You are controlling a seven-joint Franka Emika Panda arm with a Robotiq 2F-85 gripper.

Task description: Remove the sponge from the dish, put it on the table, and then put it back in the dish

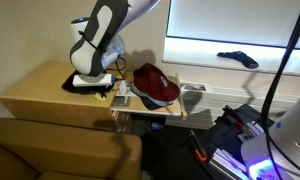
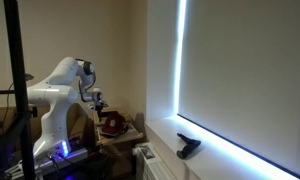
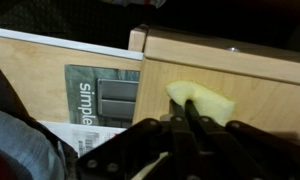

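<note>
Table (image 1: 32, 92): light tan wood, flat top. On it I count:
- dark red cap (image 1: 156, 84), at one end;
- grey printed booklet (image 3: 102, 98), with white paper (image 3: 65, 128) touching its edge;
- pale yellow sponge (image 3: 215, 103), lying on bare wood in the wrist view.

Room was dim; cold glare leaked around the window blind (image 2: 240, 80). Both exterior views were grainy. Wrist view was soft: the fingers (image 3: 180, 140) lay dark and blurred, the table (image 3: 260, 88) beyond them evenly lit.
</note>
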